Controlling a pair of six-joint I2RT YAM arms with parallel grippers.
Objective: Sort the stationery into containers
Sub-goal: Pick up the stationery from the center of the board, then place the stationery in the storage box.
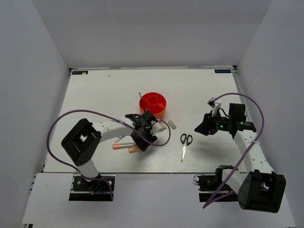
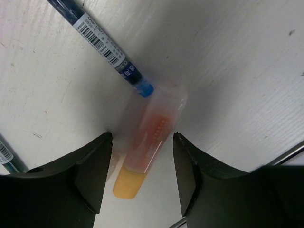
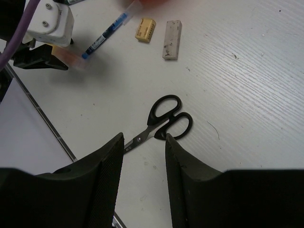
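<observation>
Spreading across the overhead view, the white surface (image 1: 95, 95) is seen to carry all the stationery. The round orange-red organizer (image 1: 153, 105) is set near the middle, on the far side of the left gripper (image 1: 144, 135).

In the left wrist view, the left gripper (image 2: 141, 142) is held low over the surface. Its jaws are spread, one on each side of a marker tube (image 2: 149, 142), with a sliver of surface showing on both sides. The right gripper (image 3: 144, 142) is held above the surface. Its jaws are parted with a narrow gap between them and nothing is gripped.

The black-handled scissors (image 3: 161, 121) are laid flat just beyond the right jaws, with the blades partly hidden behind the left-hand finger. From overhead, the scissors (image 1: 185, 142) are found between the two grippers, nearer the right one.

A dark blue pen (image 2: 102, 47) with a barcode label is laid slantwise, its blue tip right at the clear end of the marker tube. The tube's other end is yellow-orange. A second marker tube (image 1: 119, 146) is seen just left of the left gripper.

Two erasers lie side by side, close but apart, to the right of the organizer. They are a beige block (image 3: 146, 29) and a longer pale block (image 3: 172, 33).
</observation>
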